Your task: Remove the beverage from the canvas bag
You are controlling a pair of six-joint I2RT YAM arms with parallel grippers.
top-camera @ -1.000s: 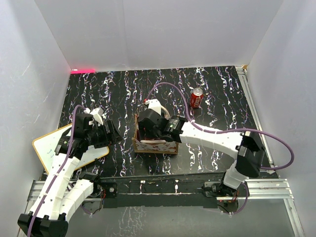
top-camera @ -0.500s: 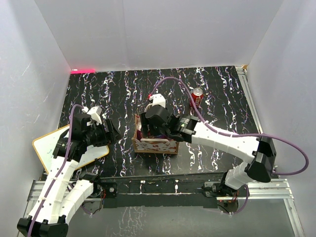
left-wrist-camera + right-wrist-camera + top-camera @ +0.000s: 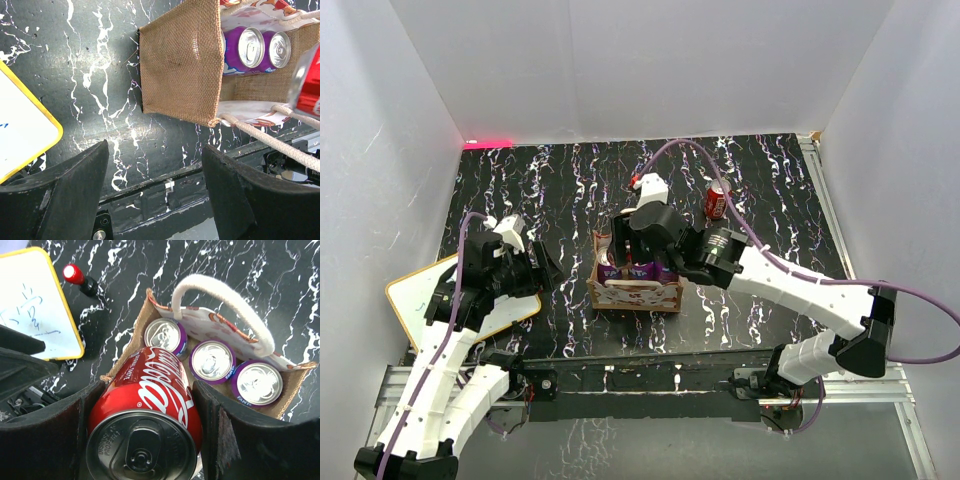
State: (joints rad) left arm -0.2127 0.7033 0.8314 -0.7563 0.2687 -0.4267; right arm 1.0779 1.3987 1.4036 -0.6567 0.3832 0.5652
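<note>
The tan canvas bag [image 3: 632, 292] stands mid-table with cream rope handles [image 3: 225, 296]. My right gripper [image 3: 646, 232] is shut on a red Coca-Cola can [image 3: 150, 400] and holds it above the bag's open top, near its left end. Three purple cans [image 3: 212, 360] stand upright inside the bag [image 3: 134, 342]. The left wrist view shows the bag's side [image 3: 180, 65], two purple can tops [image 3: 250, 45] and the lifted red can [image 3: 310, 85]. My left gripper [image 3: 544, 266] is open and empty over the table, left of the bag, in its own view [image 3: 155, 148].
A second red can [image 3: 717, 200] stands on the black marbled table behind and right of the bag. A white board with a yellow-orange rim [image 3: 420, 292] lies at the left under my left arm. A red-capped marker [image 3: 80, 280] lies beside the board.
My right gripper has risen out of the bag with the red can in it, uncovering the purple cans. My left arm has barely moved.
</note>
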